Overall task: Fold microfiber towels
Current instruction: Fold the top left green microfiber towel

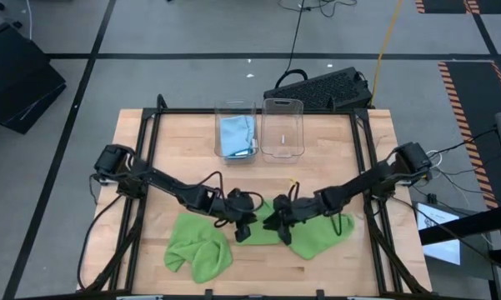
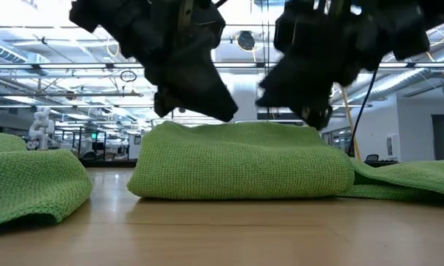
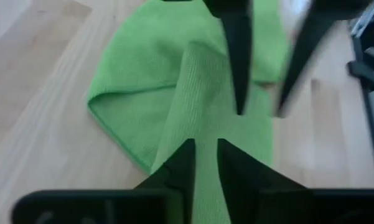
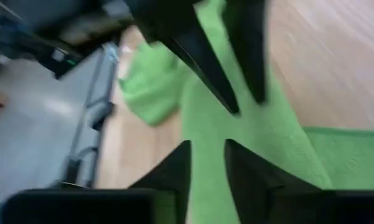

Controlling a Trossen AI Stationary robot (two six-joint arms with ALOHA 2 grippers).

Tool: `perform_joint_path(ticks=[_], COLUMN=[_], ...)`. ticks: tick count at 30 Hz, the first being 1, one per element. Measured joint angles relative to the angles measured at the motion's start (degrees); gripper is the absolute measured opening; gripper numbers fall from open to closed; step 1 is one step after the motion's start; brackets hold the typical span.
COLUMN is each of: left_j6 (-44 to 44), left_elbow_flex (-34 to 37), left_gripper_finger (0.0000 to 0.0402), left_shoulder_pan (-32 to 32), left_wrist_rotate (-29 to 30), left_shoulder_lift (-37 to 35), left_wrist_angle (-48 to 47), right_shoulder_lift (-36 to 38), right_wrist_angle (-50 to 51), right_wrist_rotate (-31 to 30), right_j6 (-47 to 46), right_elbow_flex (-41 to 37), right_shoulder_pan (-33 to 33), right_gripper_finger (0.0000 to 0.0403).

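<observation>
A lime green microfiber towel (image 1: 313, 237) lies at the table's near middle, loosely folded below my two grippers. My left gripper (image 1: 244, 223) and my right gripper (image 1: 277, 220) face each other over that towel, each nearly shut and empty. A second green towel (image 1: 198, 248) lies crumpled on the table to the left. A light blue towel (image 1: 236, 133) sits inside the left clear bin at the back. My left gripper hovers over the towel with nothing between its two fingers, slanting down from the table's left. The towel's underside rests on the table. My right gripper hovers over the same towel with nothing between its two fingers, slanting down from the table's right. The cloth stays slack, spread on the table behind it.
Two clear bins stand at the back middle: the left bin (image 1: 221, 112) holds the blue towel, the right bin (image 1: 283, 129) shows nothing inside. A black frame (image 1: 258, 111) borders the wooden table. Bare wood lies between the bins and the grippers.
</observation>
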State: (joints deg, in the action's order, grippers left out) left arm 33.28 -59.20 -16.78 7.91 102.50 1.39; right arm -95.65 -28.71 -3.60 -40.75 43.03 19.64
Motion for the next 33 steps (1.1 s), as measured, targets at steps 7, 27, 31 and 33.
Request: perform_joint_path(ticks=[7, 27, 31, 33], left_j6=[-0.1, 0.3, 1.1, 0.5], left_elbow_flex=[1.4, 1.5, 1.5, 1.5], left_gripper_finger=[0.0005, 0.0014, 0.0015, 0.0009], left_shoulder_pan=[-1.0, -0.5, -0.8, -1.0], left_wrist_rotate=[1.0, 0.7, -0.6, -0.8], left_shoulder_lift=[4.1, -1.6, -2.9, -2.0], left_wrist_angle=[-0.8, -2.9, 4.2, 7.5], right_shoulder_lift=[-5.6, 3.8, 8.1, 9.6], right_wrist_angle=[-1.5, 7.1, 17.2, 19.8], right_wrist_rotate=[-2.4, -2.2, -0.9, 0.7], right_j6=[0.9, -19.5, -35.8, -43.2], right_elbow_flex=[0.1, 0.1, 0.0, 0.0], right_shoulder_pan=[-2.5, -3.2, -2.2, -1.1], right_gripper_finger=[0.0004, 0.0022, 0.0049, 0.0070])
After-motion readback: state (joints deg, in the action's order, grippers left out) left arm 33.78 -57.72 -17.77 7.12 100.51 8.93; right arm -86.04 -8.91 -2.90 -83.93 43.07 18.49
